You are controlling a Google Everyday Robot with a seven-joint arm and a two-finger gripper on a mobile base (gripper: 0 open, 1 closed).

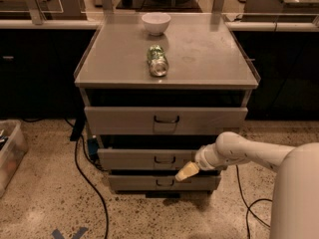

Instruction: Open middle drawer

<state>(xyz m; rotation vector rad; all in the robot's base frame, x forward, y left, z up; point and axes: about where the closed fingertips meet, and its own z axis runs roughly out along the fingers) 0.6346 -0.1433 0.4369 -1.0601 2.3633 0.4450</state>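
The middle drawer [129, 159], second of three in the grey cabinet [209, 59], seemed to sit about level with the drawers above and below it, so by my reading the opening had not really begun. The gripper [187, 172] hung at that drawer's lower right edge, to the right of and a little below the small dark handle [164, 159] and apparently apart from it, though the view was too poor to tell whether it was spread or closed. What was left, I judged, was nearly everything: reaching the handle, taking hold, and pulling the drawer out.
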